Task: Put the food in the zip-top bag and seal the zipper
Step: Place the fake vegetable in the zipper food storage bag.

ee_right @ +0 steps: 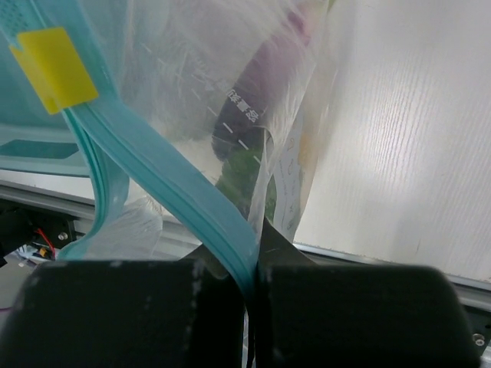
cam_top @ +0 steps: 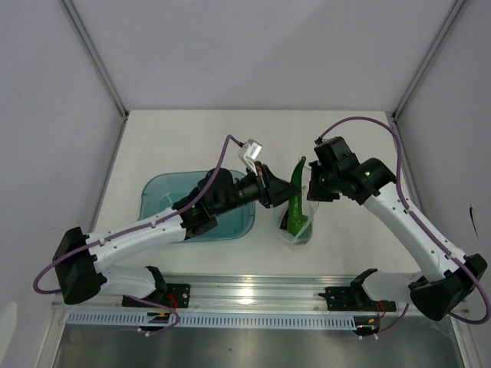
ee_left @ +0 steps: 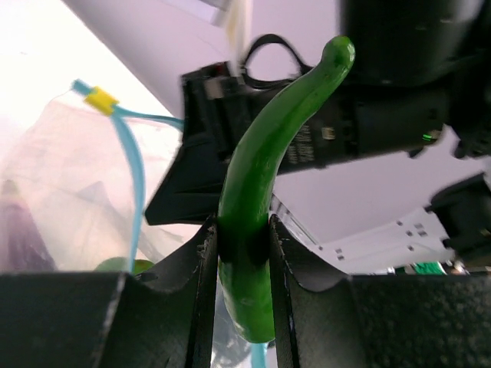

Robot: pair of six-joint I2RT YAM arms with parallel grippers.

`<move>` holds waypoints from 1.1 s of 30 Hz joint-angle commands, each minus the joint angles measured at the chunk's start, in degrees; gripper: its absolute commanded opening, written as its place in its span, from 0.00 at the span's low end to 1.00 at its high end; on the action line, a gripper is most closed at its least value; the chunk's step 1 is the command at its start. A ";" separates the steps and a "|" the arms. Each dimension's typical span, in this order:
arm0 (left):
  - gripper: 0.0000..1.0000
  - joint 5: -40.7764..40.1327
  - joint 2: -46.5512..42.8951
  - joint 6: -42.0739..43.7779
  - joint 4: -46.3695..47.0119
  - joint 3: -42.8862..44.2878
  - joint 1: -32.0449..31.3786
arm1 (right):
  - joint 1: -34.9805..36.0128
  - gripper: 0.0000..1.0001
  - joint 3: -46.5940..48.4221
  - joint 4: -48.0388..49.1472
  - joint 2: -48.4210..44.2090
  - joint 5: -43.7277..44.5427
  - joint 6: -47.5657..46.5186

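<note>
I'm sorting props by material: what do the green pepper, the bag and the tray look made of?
Green pepper: probably hard moulded plastic, since its smooth, glossy skin shows bright highlights.
Bag: thin clear plastic film, crinkled, with the contents showing through.
Tray: seemingly rigid translucent teal plastic, as the rim holds a clean shape.

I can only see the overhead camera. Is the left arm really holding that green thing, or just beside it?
Observer: Holding it. The left wrist camera shows the left end effector clamped on the green vegetable, one finger on each side.
Operator: What's the right arm doing?
Observer: Its wrist camera shows the right end effector pinched shut on the teal zipper at the edge of the zip-top bag.
Operator: Anything inside the bag?
Observer: A pink-purple piece shows through the plastic.
</note>
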 commanded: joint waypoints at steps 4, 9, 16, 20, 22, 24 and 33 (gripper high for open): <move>0.09 -9.01 2.34 -1.53 -0.24 -0.71 -1.41 | -1.03 0.00 2.40 1.53 -2.64 -2.14 1.48; 0.11 -9.01 4.36 0.05 -2.95 -0.18 -2.03 | -1.83 0.00 2.49 1.71 -2.64 -2.84 1.31; 0.47 -6.20 6.21 2.50 -5.51 -0.80 -2.55 | -3.06 0.00 2.75 1.53 -2.38 -3.29 0.34; 0.97 -3.84 4.55 4.87 -5.61 -1.67 -2.64 | -3.67 0.00 2.67 1.44 -2.20 -3.28 -0.10; 0.99 -3.04 2.62 6.19 -5.42 -2.72 -2.64 | -3.94 0.00 2.49 1.44 -1.94 -3.29 -0.19; 0.99 -2.69 1.12 7.25 -5.78 -2.82 -2.64 | -4.11 0.00 2.32 1.44 -1.68 -3.29 -0.45; 0.99 -11.64 -7.85 13.49 -18.78 0.43 -2.64 | -4.38 0.00 0.82 1.62 -2.29 -4.95 -3.00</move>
